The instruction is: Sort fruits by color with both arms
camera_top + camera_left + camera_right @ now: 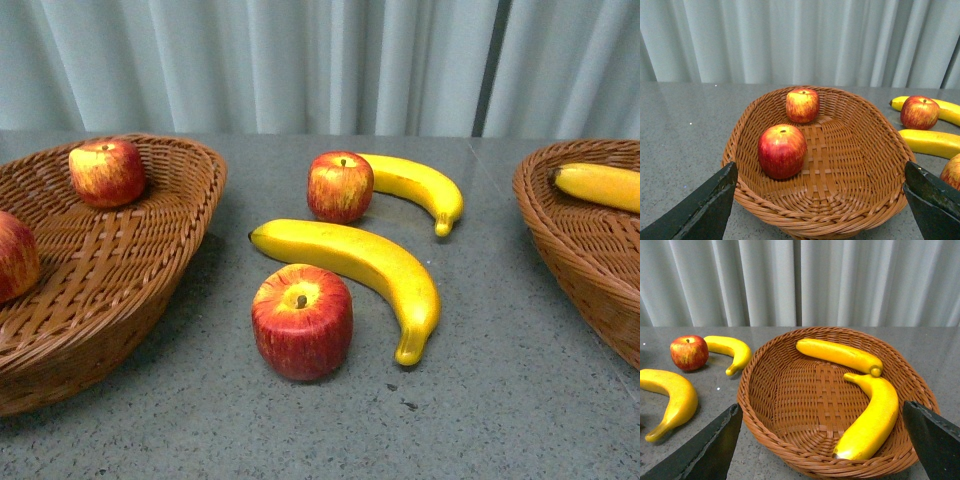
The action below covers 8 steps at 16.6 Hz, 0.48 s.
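Note:
On the table between the baskets lie a near red apple (302,321), a far apple (340,186), a long banana (360,265) and a shorter banana (418,186). The left wicker basket (150,290) holds two apples (782,151) (802,105). The right basket (560,230) holds two bananas (871,415) (839,355). My left gripper (820,200) hangs open in front of the left basket with nothing between its fingers (705,210). My right gripper (822,442) hangs open in front of the right basket, also empty. Neither arm shows in the front view.
A pale pleated curtain (320,60) closes off the back of the grey table (480,400). The baskets stand at the left and right sides, the loose fruits between them.

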{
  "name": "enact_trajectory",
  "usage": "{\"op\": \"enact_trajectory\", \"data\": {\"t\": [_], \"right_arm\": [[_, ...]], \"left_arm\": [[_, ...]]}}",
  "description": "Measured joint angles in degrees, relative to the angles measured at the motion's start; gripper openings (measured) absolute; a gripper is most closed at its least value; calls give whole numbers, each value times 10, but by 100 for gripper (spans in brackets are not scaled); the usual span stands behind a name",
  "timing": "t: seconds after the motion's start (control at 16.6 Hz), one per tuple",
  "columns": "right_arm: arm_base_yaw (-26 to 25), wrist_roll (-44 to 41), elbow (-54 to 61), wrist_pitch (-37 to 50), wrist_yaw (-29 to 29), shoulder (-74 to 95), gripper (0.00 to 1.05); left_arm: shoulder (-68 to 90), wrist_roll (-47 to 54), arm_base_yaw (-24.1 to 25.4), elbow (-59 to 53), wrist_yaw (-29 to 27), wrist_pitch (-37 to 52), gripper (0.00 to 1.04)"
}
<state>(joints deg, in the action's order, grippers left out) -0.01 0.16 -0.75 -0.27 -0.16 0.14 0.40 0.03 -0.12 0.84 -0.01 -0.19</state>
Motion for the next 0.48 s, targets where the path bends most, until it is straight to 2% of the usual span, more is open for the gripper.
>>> {"op": "enact_trajectory", "data": {"t": [0.48], "right_arm": [[0, 0, 0, 0, 0, 0, 98]], "left_arm": [[0, 0, 0, 0, 0, 0, 98]]}}
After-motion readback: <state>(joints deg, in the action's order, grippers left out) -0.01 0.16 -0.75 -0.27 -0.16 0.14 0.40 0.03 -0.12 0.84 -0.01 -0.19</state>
